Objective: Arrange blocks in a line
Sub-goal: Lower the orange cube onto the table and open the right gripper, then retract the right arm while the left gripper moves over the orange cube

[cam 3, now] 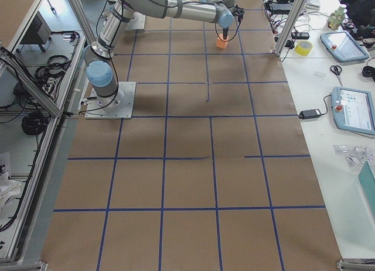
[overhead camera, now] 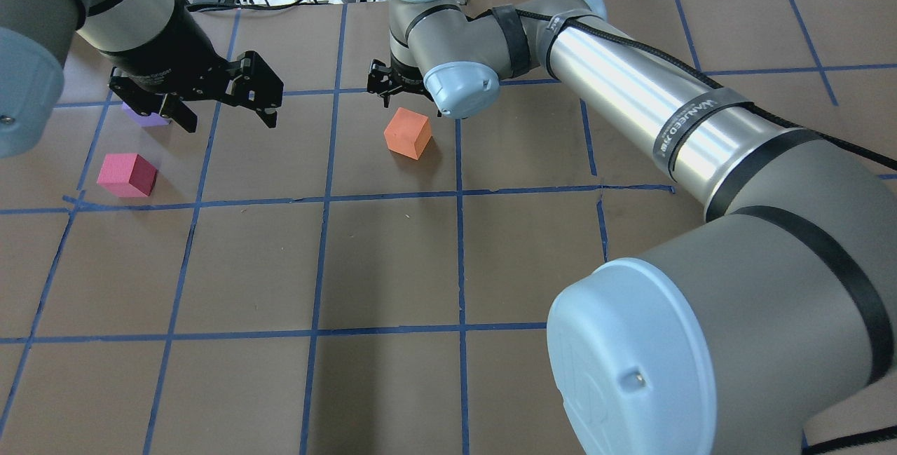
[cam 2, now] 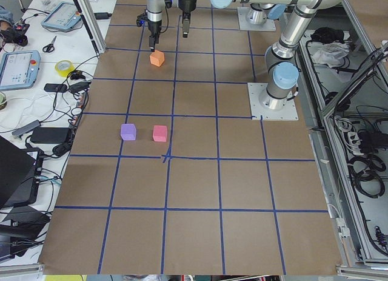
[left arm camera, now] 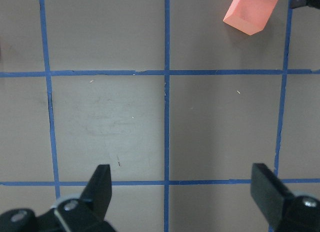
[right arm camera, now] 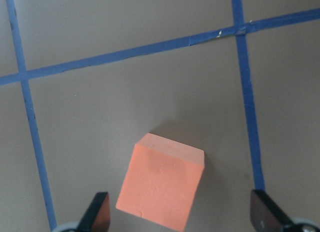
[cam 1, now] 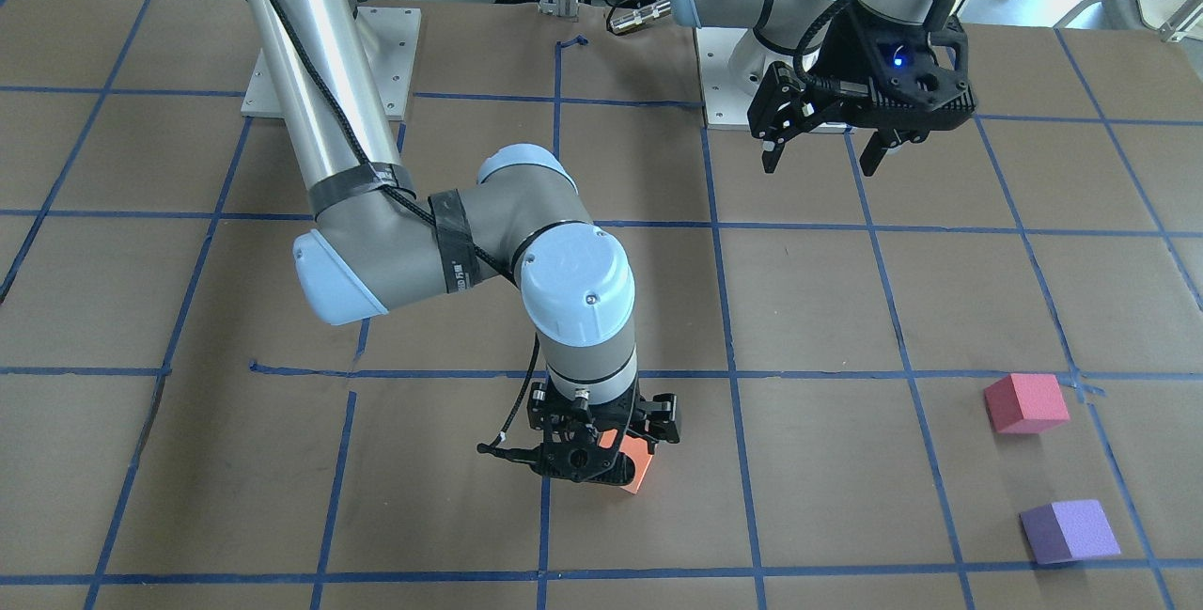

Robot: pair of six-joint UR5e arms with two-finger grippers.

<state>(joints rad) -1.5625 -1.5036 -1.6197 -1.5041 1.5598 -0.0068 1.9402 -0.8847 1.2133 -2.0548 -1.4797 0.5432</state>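
Note:
The orange block [right arm camera: 162, 189] rests on the brown table, turned askew to the tape grid; it also shows in the overhead view [overhead camera: 408, 132]. My right gripper [right arm camera: 181, 206] is open and hangs just above it, one finger on each side, not touching; from the front [cam 1: 592, 450] it covers most of the block. The pinkish-red block [cam 1: 1026, 401] and the purple block [cam 1: 1070, 530] sit close together on my left side. My left gripper [cam 1: 822, 154] is open and empty, raised above the table; in the overhead view it [overhead camera: 224, 111] partly hides the purple block [overhead camera: 144, 116].
The table [overhead camera: 392, 266] is brown board with a blue tape grid. The arm base plates [cam 1: 329, 65] stand at the robot's edge. Tablets, tape rolls and cables [cam 2: 36, 68] lie on a side bench beyond the table's far edge.

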